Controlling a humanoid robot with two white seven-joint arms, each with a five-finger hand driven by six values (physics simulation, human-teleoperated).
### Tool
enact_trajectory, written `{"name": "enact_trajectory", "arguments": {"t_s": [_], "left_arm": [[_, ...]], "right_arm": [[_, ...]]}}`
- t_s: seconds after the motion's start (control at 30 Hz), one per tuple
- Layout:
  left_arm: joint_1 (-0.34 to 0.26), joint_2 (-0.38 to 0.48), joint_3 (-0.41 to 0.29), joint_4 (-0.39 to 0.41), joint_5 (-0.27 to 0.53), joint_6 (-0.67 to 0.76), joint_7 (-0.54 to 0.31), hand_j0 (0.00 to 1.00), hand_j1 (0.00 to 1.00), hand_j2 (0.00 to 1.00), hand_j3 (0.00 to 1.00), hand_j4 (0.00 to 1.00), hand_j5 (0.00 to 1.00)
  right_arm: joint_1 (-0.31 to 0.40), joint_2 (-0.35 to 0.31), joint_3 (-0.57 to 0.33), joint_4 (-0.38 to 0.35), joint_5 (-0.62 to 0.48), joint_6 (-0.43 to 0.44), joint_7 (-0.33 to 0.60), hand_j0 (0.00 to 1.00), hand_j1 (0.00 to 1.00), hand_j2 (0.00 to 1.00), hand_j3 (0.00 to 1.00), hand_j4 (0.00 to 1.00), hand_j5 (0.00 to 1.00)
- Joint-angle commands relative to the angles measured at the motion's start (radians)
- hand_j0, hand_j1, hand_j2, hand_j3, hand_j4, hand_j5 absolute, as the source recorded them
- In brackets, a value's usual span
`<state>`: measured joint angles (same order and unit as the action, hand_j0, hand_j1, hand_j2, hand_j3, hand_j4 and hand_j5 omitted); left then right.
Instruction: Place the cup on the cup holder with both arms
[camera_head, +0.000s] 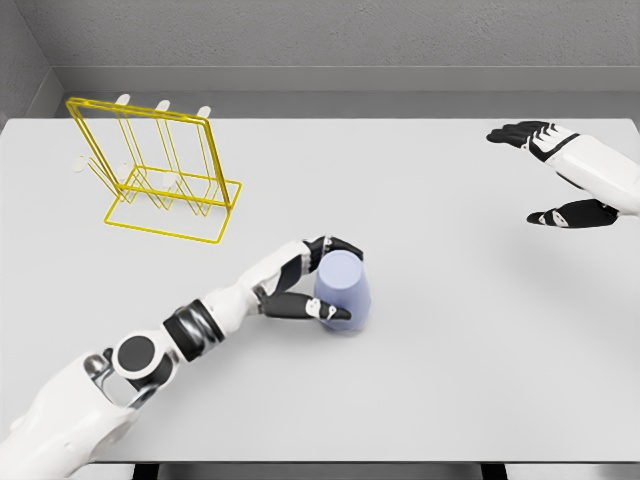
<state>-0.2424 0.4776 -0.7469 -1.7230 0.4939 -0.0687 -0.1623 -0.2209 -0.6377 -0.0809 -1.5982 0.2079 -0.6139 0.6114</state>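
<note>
The left hand's (312, 285) black fingers (340, 246) are curled around the cup (343, 291): several wrap over its far upper side, and the thumb presses along its near lower edge, so the cup is gripped between them. The cup is pale lavender-blue, and its flat closed end faces up toward the camera. It sits about midway across the desk, in the near half, with its lower edge at the surface; whether it rests there or is just lifted cannot be told. From the hand the white forearm runs down and left through a black-banded wrist section and a round dark joint to the bottom left corner.

The right hand (560, 175) is well apart from the cup, high at the right edge over the far right part of the desk (450, 380). Its fingers are spread and hold nothing: one group of black fingertips (510, 133) points left near the far edge, and the thumb tip lies lower, nearer the camera. Its white forearm leaves the picture at the right.

The holder (160, 170), a yellow wire rack, stands on the far left of the desk, well apart from the cup. Its upright frame leans slightly, with white-tipped pegs showing above its top bar and one at its left side. A rectangular wire base lies flat in front of it. Grey walls rise behind the desk.
</note>
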Motion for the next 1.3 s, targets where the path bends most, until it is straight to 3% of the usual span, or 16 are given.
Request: {"name": "enact_trajectory", "arguments": {"t_s": [0.0, 0.13, 0.83, 1.27], "left_arm": [[0.005, 0.015, 0.030, -0.039, 0.005, 0.000, 0.001, 0.62, 0.62, 0.62, 0.62, 0.62, 0.62], [0.017, 0.047, 0.067, -0.078, 0.009, -0.003, 0.001, 0.62, 0.62, 0.62, 0.62, 0.62, 0.62], [-0.005, 0.222, 0.156, -0.078, 0.045, -0.128, 0.004, 0.62, 0.62, 0.62, 0.62, 0.62, 0.62], [-0.017, 0.271, 0.201, -0.078, 0.068, -0.209, 0.004, 0.63, 0.63, 0.63, 0.63, 0.63, 0.63]], "right_arm": [[0.000, 0.000, 0.000, -0.002, -0.008, 0.003, -0.001, 1.00, 1.00, 1.00, 1.00, 1.00, 1.00], [0.000, 0.000, 0.000, -0.002, -0.007, 0.003, -0.001, 1.00, 1.00, 1.00, 1.00, 1.00, 1.00], [0.000, 0.001, 0.000, -0.002, -0.008, 0.003, -0.001, 1.00, 1.00, 1.00, 1.00, 1.00, 1.00], [0.000, 0.001, 0.000, 0.000, -0.007, 0.003, -0.001, 1.00, 1.00, 1.00, 1.00, 1.00, 1.00]]}}
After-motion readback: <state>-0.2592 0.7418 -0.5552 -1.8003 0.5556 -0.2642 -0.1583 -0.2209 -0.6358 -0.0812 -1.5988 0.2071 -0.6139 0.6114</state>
